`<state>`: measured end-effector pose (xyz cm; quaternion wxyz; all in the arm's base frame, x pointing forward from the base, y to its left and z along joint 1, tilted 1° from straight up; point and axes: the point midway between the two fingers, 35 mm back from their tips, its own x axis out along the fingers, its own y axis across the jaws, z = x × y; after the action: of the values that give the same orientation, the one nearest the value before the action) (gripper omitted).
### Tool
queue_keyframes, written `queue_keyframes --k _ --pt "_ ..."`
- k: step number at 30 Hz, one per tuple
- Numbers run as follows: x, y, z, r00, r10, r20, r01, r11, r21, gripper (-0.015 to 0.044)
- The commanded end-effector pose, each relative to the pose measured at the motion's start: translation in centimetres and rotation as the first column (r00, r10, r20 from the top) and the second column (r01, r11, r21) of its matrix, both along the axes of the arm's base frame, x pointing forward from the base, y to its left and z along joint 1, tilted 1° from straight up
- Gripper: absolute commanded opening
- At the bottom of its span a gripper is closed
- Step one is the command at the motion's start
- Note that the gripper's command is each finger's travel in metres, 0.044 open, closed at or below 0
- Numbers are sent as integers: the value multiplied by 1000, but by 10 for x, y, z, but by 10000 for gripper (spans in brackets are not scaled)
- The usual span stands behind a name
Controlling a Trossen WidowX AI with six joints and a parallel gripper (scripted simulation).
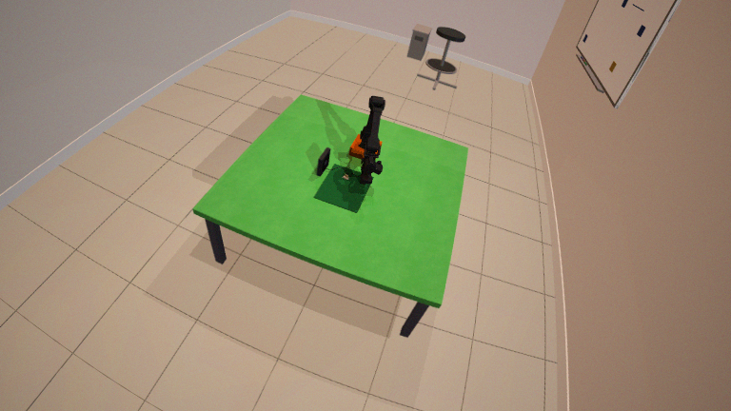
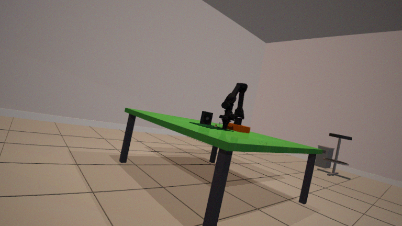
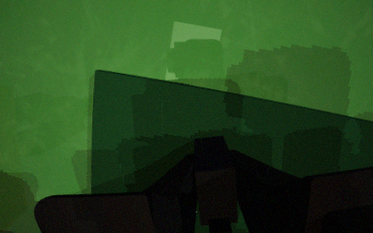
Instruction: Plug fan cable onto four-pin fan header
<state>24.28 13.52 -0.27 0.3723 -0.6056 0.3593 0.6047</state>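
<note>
My gripper (image 1: 365, 179) (image 2: 225, 127) (image 3: 211, 159) is shut on the dark cable plug (image 3: 216, 194), low over the right part of the dark green board (image 1: 339, 197) (image 3: 112, 121). The plug sits between the fingertips in the wrist view; the fingers hide it in the top and exterior views. I cannot tell whether it touches the board. A small pale part (image 1: 345, 176) (image 2: 215, 125), which looks like the header, is on the board to the left of the gripper; it is hidden in the wrist view. The black fan (image 1: 323, 162) (image 2: 206, 117) stands upright at the board's left. A thin cable loop shows beside the fingers in the exterior view.
An orange block (image 1: 355, 146) (image 2: 241, 128) is by the arm's base, behind the board. The green table (image 1: 399, 240) (image 2: 177, 127) carries everything. A stool (image 1: 450, 34) (image 2: 340, 136) and a grey bin (image 1: 419, 43) stand on the floor far from the arm.
</note>
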Motion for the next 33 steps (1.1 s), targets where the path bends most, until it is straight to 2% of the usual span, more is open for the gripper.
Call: queue_keyframes --k 1,4,10,18,27,33 --pt "2 1 24 1000 1 4 -1 1000 4 0" --pt "1 0 49 1000 2 1 -2 1000 5 0" --pt "2 -4 48 1000 -20 1 20 1000 5 0" --pt "17 -46 47 959 -284 -2 284 959 4 0" --pt "26 -96 46 828 -561 -6 561 828 3 0" --pt "26 -104 45 798 -602 -7 602 798 3 0"
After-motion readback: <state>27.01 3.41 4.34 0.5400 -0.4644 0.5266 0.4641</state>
